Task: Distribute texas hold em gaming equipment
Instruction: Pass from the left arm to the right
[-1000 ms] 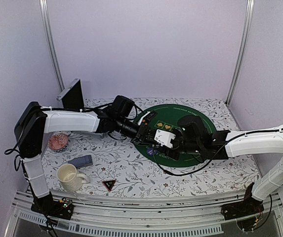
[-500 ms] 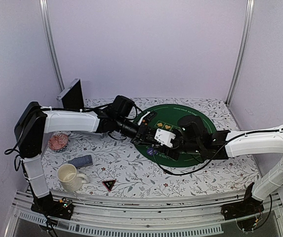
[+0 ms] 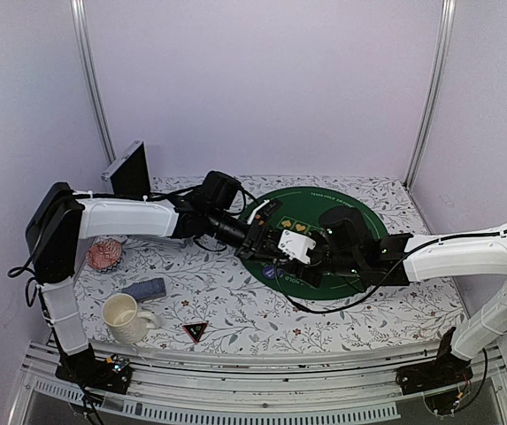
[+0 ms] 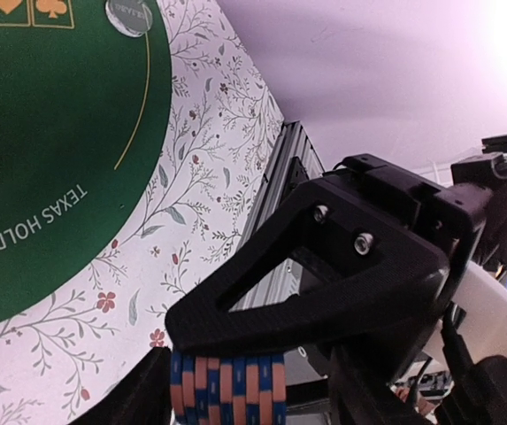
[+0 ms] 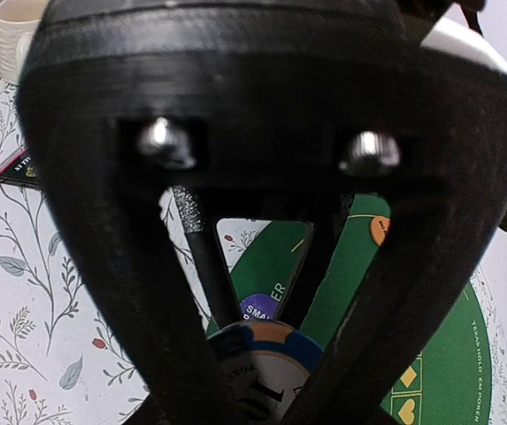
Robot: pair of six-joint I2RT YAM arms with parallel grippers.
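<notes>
I logged left hand [image 4: 235, 394] opening around a blue-and-orange striped poker chip stack [image 4: 228, 388]; right hand [image 5: 257, 376] gripping it.

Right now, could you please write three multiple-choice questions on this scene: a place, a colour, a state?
1. Where does the black triangular marker lie?
A. on the floral cloth beside the cream mug
B. inside the mug
C. under the mug

2. Which colours stripe the chip stack?
A. red, white
B. blue, orange
C. green, black

3. The left fingers are:
A. wide open
B. opening around the chip stack
C. shut on the mug

Answers: 1 A, it lies on the cloth by the mug; 2 B, the left wrist view shows these stripes; 3 B, they are releasing the stack.
</notes>
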